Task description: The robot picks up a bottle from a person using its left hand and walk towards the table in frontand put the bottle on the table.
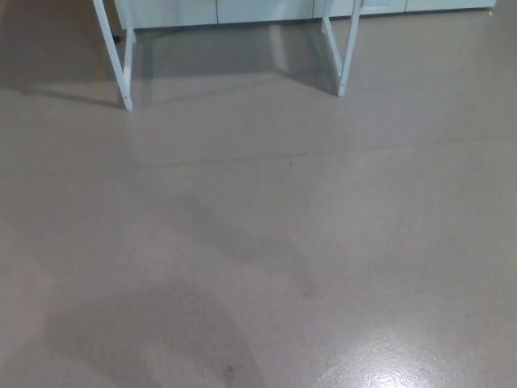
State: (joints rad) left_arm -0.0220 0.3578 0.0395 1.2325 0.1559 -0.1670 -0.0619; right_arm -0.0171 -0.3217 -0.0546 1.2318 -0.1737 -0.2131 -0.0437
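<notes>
Filling the near field of the head view, a smooth grey-beige floor [258,242] takes up almost the whole picture. At the lower edge, left of centre, a broad darker patch [161,331] lies on the floor. At the lower right, a pale glare patch [388,368] marks a light reflection. A small dark speck [305,293] sits between them, slightly farther out. Beyond mid-floor, a faint seam line [242,158] runs across from left to right.

Farther still, two white supports stand on the floor, well apart: the first leg pair [125,73] at the picture's left and the second leg pair [343,61] right of centre. Each consists of two slim bars that converge at the foot. Their upper ends leave the picture, so no tabletop can be confirmed. Behind them, along the top edge, pale cabinet fronts [258,10] reach the floor.

Neither the left hand nor the right hand is in view, so their state cannot be told. The bottle is out of view and its location cannot be determined.
</notes>
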